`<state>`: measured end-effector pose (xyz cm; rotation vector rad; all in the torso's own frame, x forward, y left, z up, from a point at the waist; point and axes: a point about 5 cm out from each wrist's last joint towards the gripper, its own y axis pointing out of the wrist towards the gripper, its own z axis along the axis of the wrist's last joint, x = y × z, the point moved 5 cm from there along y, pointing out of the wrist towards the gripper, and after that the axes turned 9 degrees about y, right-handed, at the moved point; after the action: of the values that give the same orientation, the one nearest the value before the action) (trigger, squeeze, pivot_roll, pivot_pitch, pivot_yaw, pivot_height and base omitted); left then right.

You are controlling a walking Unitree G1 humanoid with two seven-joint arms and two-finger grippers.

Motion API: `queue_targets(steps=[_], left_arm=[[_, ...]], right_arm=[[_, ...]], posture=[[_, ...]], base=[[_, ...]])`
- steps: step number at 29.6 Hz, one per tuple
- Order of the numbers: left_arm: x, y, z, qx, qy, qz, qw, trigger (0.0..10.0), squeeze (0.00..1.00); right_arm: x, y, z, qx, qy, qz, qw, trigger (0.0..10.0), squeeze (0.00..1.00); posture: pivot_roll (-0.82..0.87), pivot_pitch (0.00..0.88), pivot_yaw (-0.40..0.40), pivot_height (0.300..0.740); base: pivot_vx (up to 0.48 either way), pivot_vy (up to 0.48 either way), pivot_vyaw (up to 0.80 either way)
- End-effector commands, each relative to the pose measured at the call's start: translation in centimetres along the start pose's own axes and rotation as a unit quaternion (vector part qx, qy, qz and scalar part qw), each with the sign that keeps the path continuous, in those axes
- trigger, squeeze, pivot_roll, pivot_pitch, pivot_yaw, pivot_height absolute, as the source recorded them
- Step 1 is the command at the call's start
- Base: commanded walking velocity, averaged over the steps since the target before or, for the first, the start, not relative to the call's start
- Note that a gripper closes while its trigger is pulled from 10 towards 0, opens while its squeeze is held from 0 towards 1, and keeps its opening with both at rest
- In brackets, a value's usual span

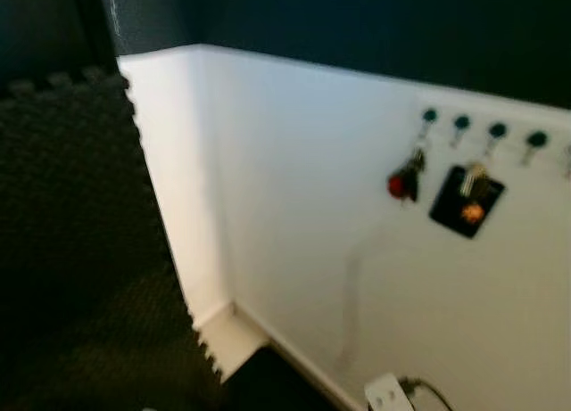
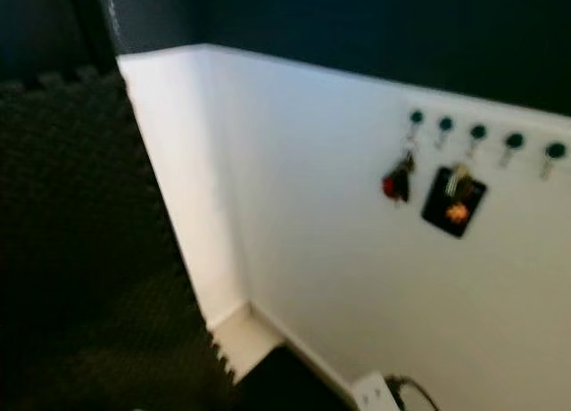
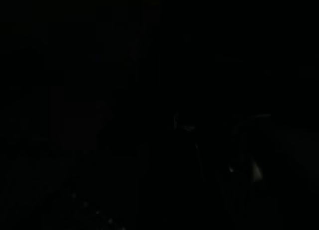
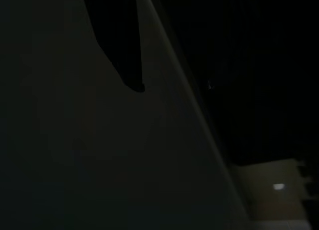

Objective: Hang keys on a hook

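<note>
White lower wall (image 1: 294,206) runs back to a corner, dark paint band (image 1: 375,28) above it; white skirting board (image 1: 294,362) along its foot. Dark foam floor mat (image 1: 80,250) with interlocking toothed edges fills the left side, its edge against the wall; white part of the robot's right gripper is in front of the wall on the right, dark cable (image 1: 426,389) coming out of it; views blurred.

In the dim right wrist view you can see one long black finger (image 4: 114,35) of your robot, plain and dark, wide at its base and thinning to a small round tip.
</note>
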<state>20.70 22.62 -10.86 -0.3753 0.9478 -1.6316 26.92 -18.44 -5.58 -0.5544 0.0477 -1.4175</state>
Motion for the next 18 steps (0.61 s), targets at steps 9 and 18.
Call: queue_targets(steps=[9,18], left_arm=[[-0.1,-0.1,-0.4,-0.003,0.003,0.002,1.0,10.0,0.0],[-0.8,0.1,1.4,0.028,0.023,0.012,0.999,10.0,0.0]], right_arm=[[-0.4,-0.3,-0.6,-0.011,0.001,0.005,1.0,10.0,0.0],[-0.3,-0.5,-0.8,-0.012,0.005,0.002,1.0,10.0,0.0]], posture=[[0.05,0.09,0.033,0.74],[0.05,0.095,0.035,0.74]], base=[[0.0,0.0,0.0],[0.0,0.0,0.0]])
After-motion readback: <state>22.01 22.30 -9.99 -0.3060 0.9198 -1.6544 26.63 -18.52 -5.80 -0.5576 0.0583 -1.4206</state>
